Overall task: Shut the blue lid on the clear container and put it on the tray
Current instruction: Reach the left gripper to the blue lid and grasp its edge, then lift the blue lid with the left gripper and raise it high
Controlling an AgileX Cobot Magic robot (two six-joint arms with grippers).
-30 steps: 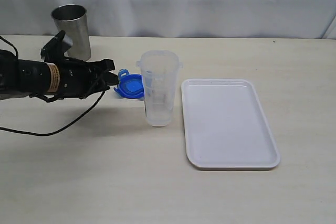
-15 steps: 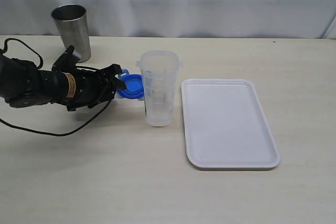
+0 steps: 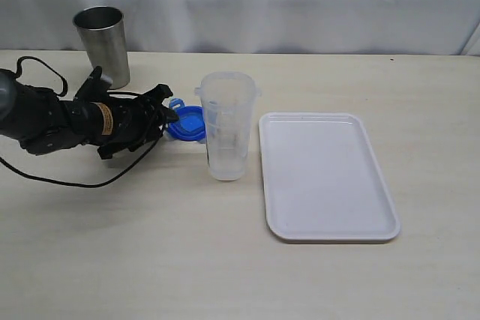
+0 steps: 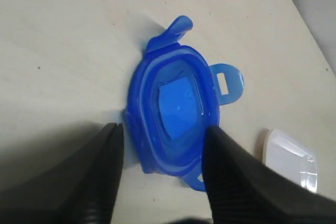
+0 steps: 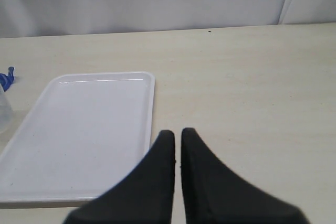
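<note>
While the pale matte table carries everything, the coming move turns on its left side. The tray, flat white glossy plastic with rounded corners and a low rim, lies bare on the right. The right gripper hangs nearest it with its dark fingers pressed together on nothing. Just left of the tray stands the clear container, a tall, slightly tapered translucent tumbler, open-topped. Behind, well apart, is a shiny steel cup. The left gripper, much the nearer arm, reaches low along the table and stands partly open astride the blue lid. The lid lies flat beside the container's base, its longer axis running straight out between the ribbed fingers, one flap upturned. I judge no firm grip yet.
</note>
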